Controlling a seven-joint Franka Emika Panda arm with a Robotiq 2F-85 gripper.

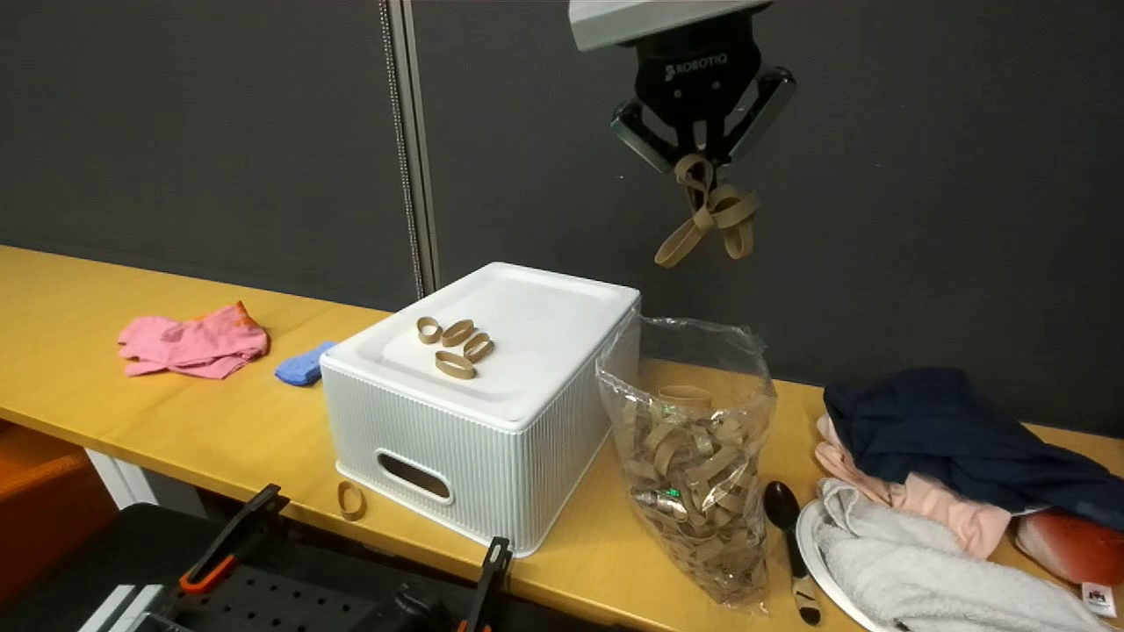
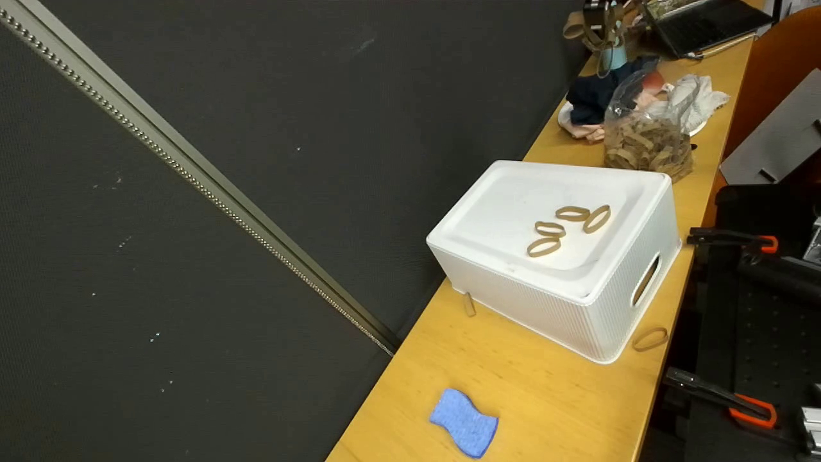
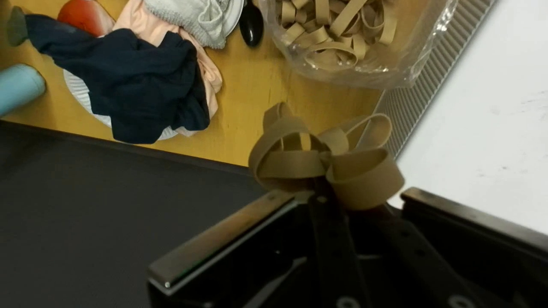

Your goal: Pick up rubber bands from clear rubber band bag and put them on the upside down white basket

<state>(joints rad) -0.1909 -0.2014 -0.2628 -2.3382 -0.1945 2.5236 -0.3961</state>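
Note:
My gripper (image 1: 705, 189) is shut on a bunch of tan rubber bands (image 1: 683, 243), held high above the clear bag. In the wrist view, the bands (image 3: 364, 182) loop out on both sides of the fingertips (image 3: 326, 182). The clear bag (image 1: 702, 465) stands open on the table beside the basket, with many bands in it; it also shows in an exterior view (image 2: 648, 144). The upside-down white basket (image 1: 553, 316) has several bands (image 1: 456, 364) lying on its raised flat base, seen in both exterior views. Its white top (image 3: 483, 141) shows at the right of the wrist view.
Stray bands lie on the table by the basket (image 1: 351, 500) (image 2: 469, 305). A blue sponge (image 2: 465, 423) and a pink cloth (image 1: 193, 342) lie beyond it. A black spoon (image 1: 790, 544), a plate with cloths (image 1: 948, 544) and a blue cylinder (image 3: 19, 87) are near the bag. A dark wall stands behind.

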